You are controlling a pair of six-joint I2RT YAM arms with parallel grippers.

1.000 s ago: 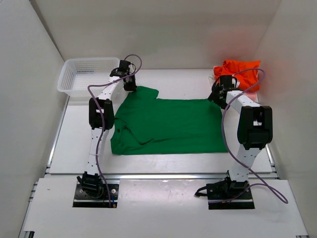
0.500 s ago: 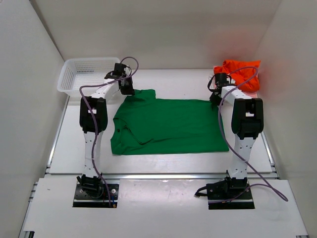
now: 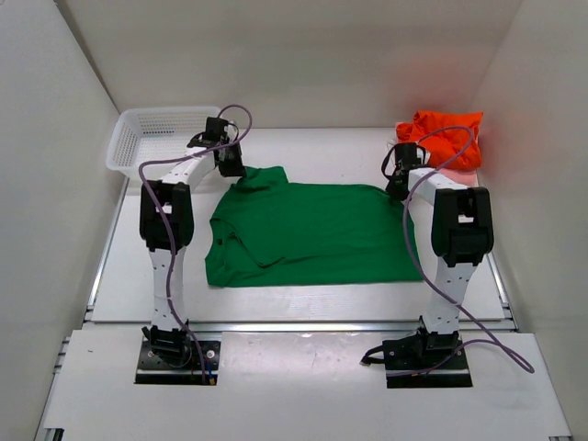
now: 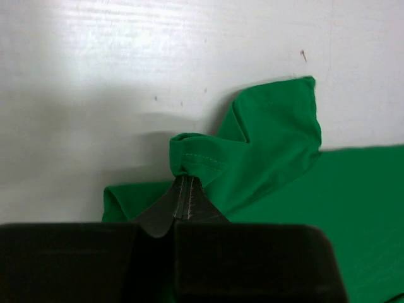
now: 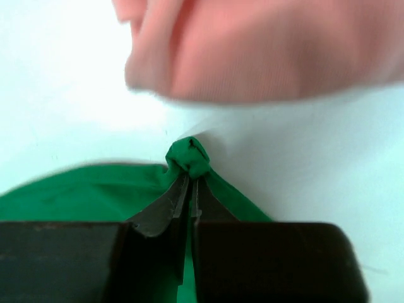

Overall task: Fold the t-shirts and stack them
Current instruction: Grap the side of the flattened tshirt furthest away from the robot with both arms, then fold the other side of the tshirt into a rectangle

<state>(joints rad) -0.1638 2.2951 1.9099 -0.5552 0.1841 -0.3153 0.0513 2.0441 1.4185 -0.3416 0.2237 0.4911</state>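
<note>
Lying flat on white bench [image 3: 322, 152]: bright green cloth short-sleeved t-shirt [image 3: 312, 234]. Left end effector [image 4: 184, 186] clamped on its far-left sleeve hem; right end effector [image 5: 189, 180] clamped on its far-right corner.

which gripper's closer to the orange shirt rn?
Right. The right gripper pinches the green shirt's far right corner, just short of the orange shirt. The left gripper holds the far left corner, by the basket.

shirt [image 3: 312, 230] flat on table [image 3: 138, 266] centre; basket [image 3: 152, 138] behind it, far left corner; 2nd shirt [image 3: 450, 133] behind it, far right corner.
</note>
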